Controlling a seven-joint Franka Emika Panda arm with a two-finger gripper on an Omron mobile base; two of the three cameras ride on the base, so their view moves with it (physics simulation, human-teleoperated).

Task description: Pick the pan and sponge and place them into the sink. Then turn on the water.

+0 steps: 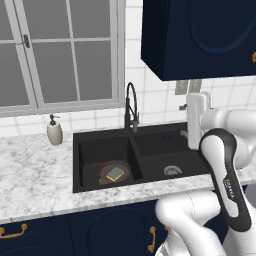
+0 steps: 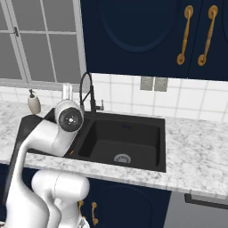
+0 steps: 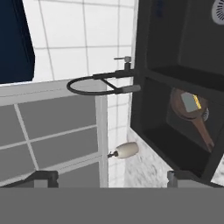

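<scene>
The black double-basin sink (image 1: pixel 145 150) is set into a grey-white marbled table (image 1: pixel 35 170) below a large window (image 1: pixel 60 50). In the left base view, the pan (image 1: pixel 113 174) lies on the floor of the left basin, and the sponge (image 1: pixel 115 173) rests inside the pan, its grey-green top up and a yellow edge showing. The right basin holds nothing but its round metal drain (image 1: pixel 171 170). In the hand view, which is rolled sideways, the pan's long brown handle (image 3: pixel 204 131) runs away from the round body across the basin floor, and the sponge sits on the pan's dish.

The black arched spring-neck faucet (image 1: pixel 131 107) stands at the far rim of the sink, roughly above the divider between the two basins. No stream shows at its spout. A cream soap dispenser (image 1: pixel 54 131) stands on the table to the left of the sink, near the wall and well apart from the basin.

The white arm rises at the near right of the left base view, with its hand raised over the right side of the sink. In the hand view, the two dark fingers (image 3: pixel 43 178) stand far apart at the lower corners with nothing between them, looking toward the faucet, the window and the left basin; the gripper (image 3: pixel 111 180) holds nothing.

Dark blue cabinets (image 2: pixel 147 35) with brass handles hang over the white tiled wall, and matching doors sit below the table edge.
</scene>
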